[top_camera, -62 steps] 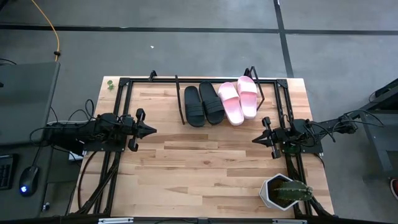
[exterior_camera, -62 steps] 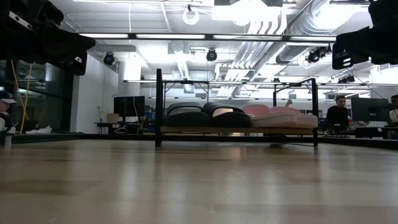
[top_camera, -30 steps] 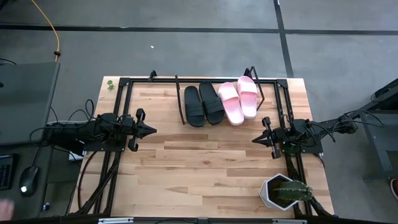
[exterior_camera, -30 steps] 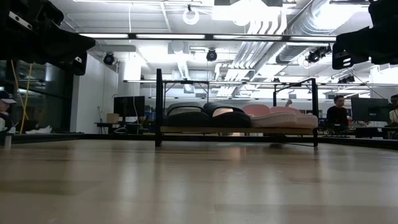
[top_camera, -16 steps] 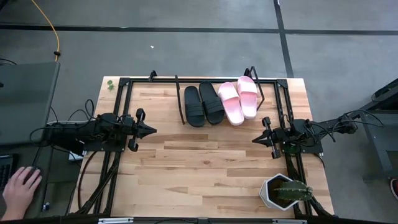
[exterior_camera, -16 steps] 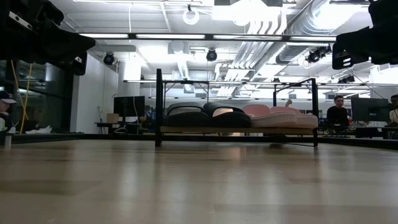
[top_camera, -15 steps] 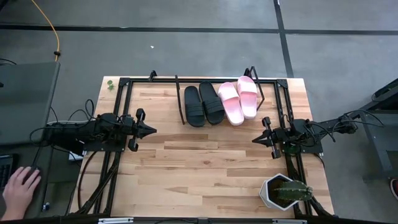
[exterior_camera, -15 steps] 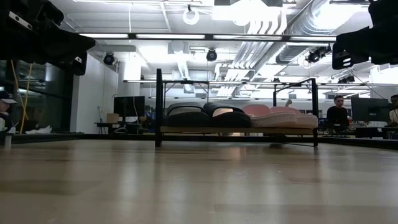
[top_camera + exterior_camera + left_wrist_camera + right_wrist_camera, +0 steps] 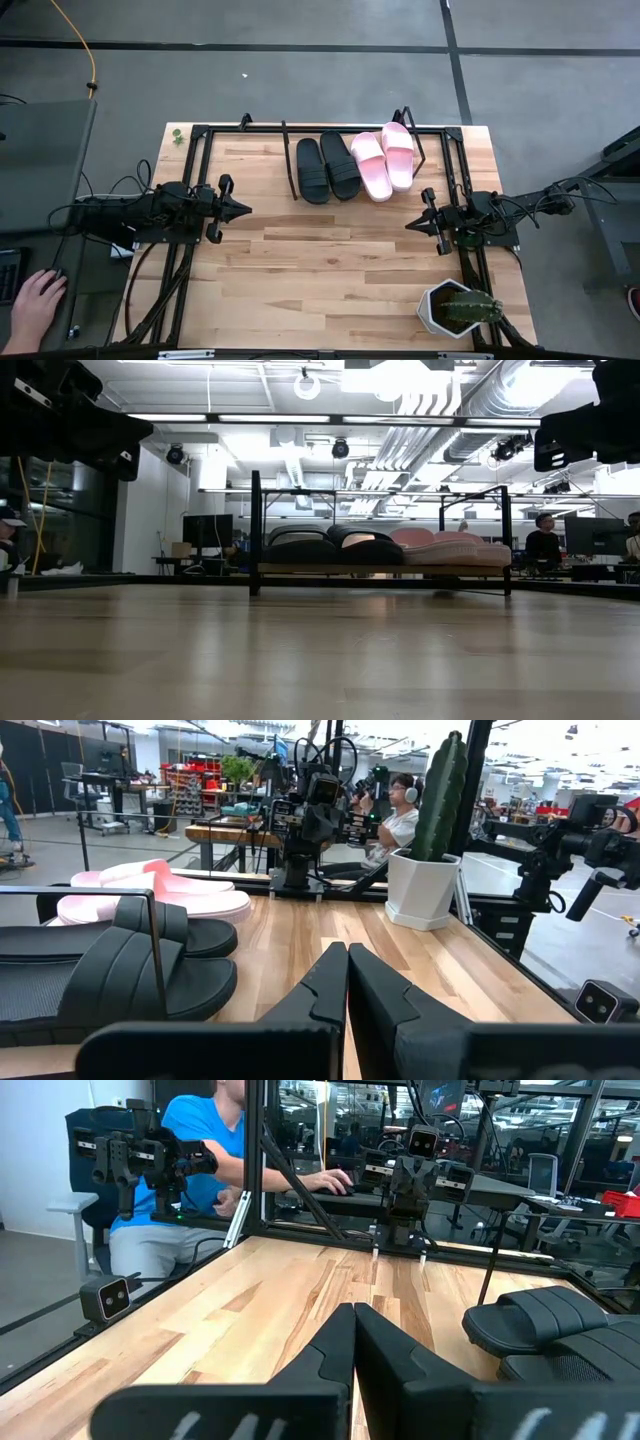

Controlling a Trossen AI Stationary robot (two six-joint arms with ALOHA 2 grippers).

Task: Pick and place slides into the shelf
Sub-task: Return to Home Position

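Two matte black slides (image 9: pixel 327 167) and two light pink slides (image 9: pixel 383 160) lie side by side on the shelf (image 9: pixel 288 160), a low black wire rack at the table's far edge; in the low view the slides (image 9: pixel 385 547) rest on its board. My left gripper (image 9: pixel 246 209) hovers shut at the table's left side, pointing right, and shows shut in the left wrist view (image 9: pixel 347 955). My right gripper (image 9: pixel 408 224) hovers shut at the right side, pointing left, likewise shut in the right wrist view (image 9: pixel 354 1315). Neither touches anything.
A potted cactus in a white pot (image 9: pixel 458 308) stands at the table's near right corner. The black table frame (image 9: pixel 196 140) runs along the left, far and right edges. A person's hand (image 9: pixel 32 307) rests on a mouse beside the table's left.
Both arms have kept still and the slides have not moved. A person's hand has come into view at the near left, beside the table, and settled on the mouse.
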